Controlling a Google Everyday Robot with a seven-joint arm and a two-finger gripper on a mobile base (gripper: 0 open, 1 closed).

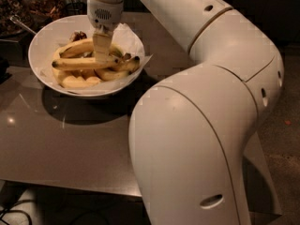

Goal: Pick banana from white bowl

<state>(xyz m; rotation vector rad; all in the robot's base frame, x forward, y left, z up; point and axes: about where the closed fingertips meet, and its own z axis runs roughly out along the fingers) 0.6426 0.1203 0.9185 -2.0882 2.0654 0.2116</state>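
Observation:
The white bowl [40, 41] stands at the back left of the grey table [70, 139]. The banana [75, 63], long and nearly straight with dark ends, lies crosswise on top of the other fruit in the bowl. My gripper [100, 59] reaches straight down from above into the bowl and meets this banana near its middle, hiding a short part of it. A more arched yellow banana [75, 48] lies just behind it. Shorter pale bananas [79, 81] lie in front.
White paper [129, 36] lines the bowl and sticks out over its right rim. A dish of dark food [18, 8] with a metal handle [21, 25] stands behind the bowl at the far left. My large white arm [197, 125] fills the right half of the view.

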